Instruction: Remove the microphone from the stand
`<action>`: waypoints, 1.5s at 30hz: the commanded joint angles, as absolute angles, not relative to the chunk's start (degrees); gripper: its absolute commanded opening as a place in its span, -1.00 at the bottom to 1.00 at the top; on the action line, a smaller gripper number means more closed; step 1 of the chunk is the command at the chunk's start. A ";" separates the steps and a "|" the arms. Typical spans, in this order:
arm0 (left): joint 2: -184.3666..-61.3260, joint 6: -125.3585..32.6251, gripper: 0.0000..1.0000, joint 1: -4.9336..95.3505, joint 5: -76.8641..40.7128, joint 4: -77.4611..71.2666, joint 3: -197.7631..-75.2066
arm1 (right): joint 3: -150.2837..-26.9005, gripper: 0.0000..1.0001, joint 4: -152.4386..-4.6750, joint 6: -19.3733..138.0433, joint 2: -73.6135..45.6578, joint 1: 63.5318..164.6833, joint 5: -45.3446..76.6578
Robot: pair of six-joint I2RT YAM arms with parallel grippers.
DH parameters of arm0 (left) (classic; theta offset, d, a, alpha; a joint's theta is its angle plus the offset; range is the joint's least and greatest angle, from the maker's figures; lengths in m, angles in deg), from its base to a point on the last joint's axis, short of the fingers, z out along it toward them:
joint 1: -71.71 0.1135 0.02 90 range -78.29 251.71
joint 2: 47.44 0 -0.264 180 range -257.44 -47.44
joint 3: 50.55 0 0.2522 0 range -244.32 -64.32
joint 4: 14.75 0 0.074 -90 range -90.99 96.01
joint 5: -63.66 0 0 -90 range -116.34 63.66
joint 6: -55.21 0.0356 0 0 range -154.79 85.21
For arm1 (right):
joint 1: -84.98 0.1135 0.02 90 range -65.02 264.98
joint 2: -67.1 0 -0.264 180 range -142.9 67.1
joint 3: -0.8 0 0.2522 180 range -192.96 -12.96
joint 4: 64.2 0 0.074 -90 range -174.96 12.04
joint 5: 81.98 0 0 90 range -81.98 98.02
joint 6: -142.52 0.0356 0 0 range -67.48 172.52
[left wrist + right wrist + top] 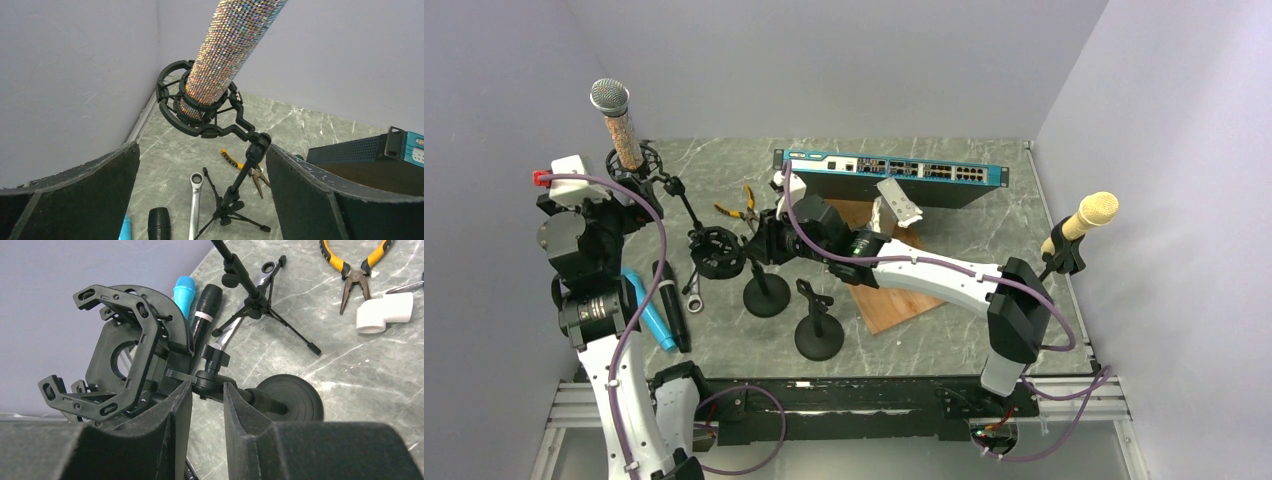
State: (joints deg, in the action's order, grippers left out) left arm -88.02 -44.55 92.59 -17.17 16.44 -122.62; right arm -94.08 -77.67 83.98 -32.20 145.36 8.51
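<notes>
- Stood upright at the far left corner of the table (984,230), close to the wall: the microphone (227,47); covered along its body in small glittering stones, topped with a silver mesh head
- Sat with its lower end inside the ring of a black shock mount (172,105); carried on a thin tripod stand (239,182) by a cranked arm and a swivel joint; not yet lifted out
- Hung in front of the mount and a little below it: the left gripper (202,150); held its fingers (85,195) spread fully wide, one on each side of the wrist view; gripped nothing and touched nothing
- Lay on the marble under that gap, beside the tripod's feet: a wrench (195,200) and yellow-handled pliers (257,177)
- Reached across to a second, empty shock mount (142,335) on a round base (292,397): the right gripper (206,390); kept only a narrow gap between its fingers (165,440), one on each side of that mount's swivel joint; could not be told whether pressed onto the joint or merely beside it
- Rested side by side past the empty mount: a blue microphone (184,292) and a black microphone (206,310)
</notes>
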 commanded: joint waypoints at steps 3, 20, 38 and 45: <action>-87.74 -45.86 0.98 94.33 -18.00 16.04 -122.49 | -89.60 -0.39 -84.55 83.01 -33.91 145.49 6.93; -87.93 -47.55 0.98 96.22 -16.87 15.45 -121.48 | -88.80 -0.38 -85.11 83.70 -36.79 145.49 6.45; -87.77 -48.19 0.98 96.81 -15.49 14.38 -120.39 | -90.54 -0.26 -85.14 81.83 -37.69 145.50 5.90; -87.49 -49.89 0.98 98.08 -12.39 10.99 -117.78 | -96.24 0.19 -85.61 78.58 -36.04 145.45 5.27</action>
State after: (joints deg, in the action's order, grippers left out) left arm -88.13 -48.11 97.14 -15.42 15.52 -119.23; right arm -91.57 -83.44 81.80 -37.12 145.71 7.04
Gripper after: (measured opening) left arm 0.991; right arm 0.556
